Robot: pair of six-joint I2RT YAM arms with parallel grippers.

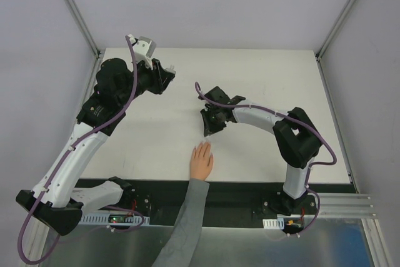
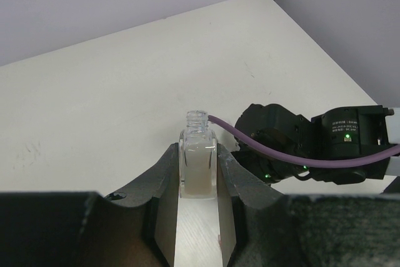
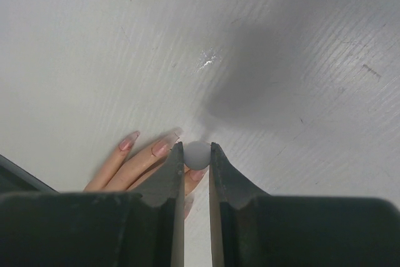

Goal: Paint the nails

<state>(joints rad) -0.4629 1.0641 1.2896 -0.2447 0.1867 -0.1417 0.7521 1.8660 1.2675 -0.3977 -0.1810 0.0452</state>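
A pale pinkish-beige hand lies flat near the table's front edge, its wrist in a grey sleeve. Its long nails show in the right wrist view: one, a second and a third between the jaws. My right gripper is shut on a round grey brush cap right over the fingertips; it also shows in the top view. My left gripper is shut on an open clear glass bottle of whitish liquid, raised at the back left.
The white table is enclosed by grey walls with metal corner posts. The right arm's wrist and its purple cable show just beyond the bottle in the left wrist view.
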